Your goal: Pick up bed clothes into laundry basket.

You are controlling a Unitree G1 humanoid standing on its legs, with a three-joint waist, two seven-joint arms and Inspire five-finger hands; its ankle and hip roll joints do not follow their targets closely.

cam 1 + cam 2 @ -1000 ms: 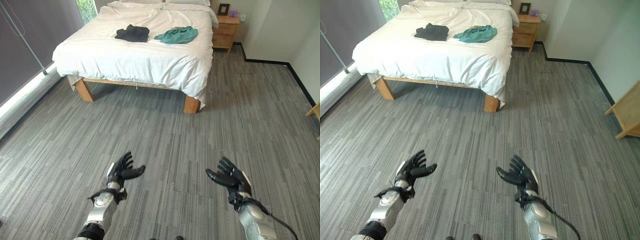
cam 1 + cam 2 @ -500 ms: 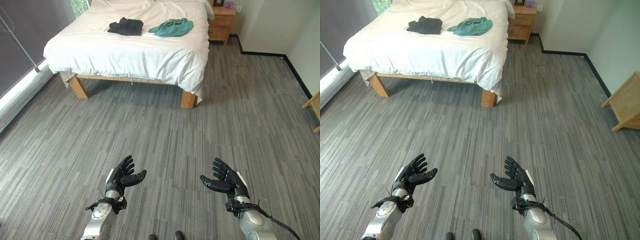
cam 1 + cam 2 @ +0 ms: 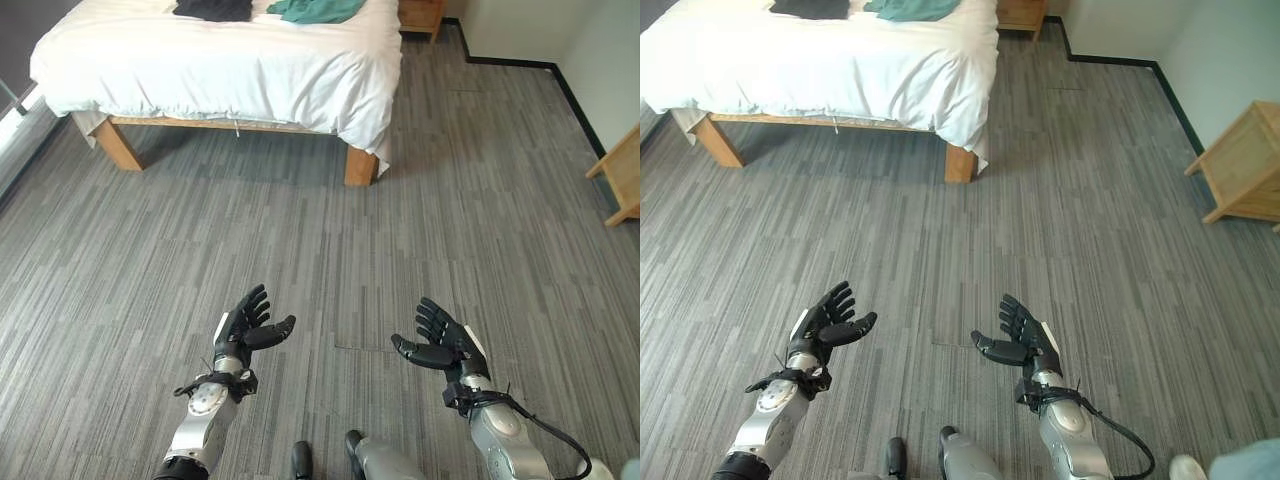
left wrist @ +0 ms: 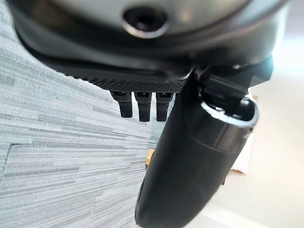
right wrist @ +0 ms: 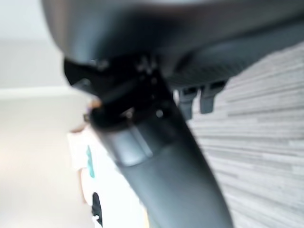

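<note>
Dark fingers [image 3: 252, 301] of the left hand [image 3: 243, 333] spread straight and relaxed, thumb standing apart, palm turned inward and holding nothing. Opposite it, the right hand [image 3: 440, 345] mirrors that pose: fingers extended, thumb pointing toward the left hand, nothing in its grasp. Both hands hover above the grey striped carpet [image 3: 330, 250], well apart from each other, with bare floor between them.

Farther out, well away from the 2 hands, stands a bed [image 3: 220, 70] with a white cover and wooden legs. On its far part lie the bed clothes: a black garment [image 3: 212, 8] and, just beside it, a teal garment [image 3: 318, 9], both cut off by the upper edge of the view. A wooden nightstand [image 3: 424, 12] stands at the bed's far right corner, and another piece of light wooden furniture [image 3: 1242, 165] sits by the right wall.
</note>
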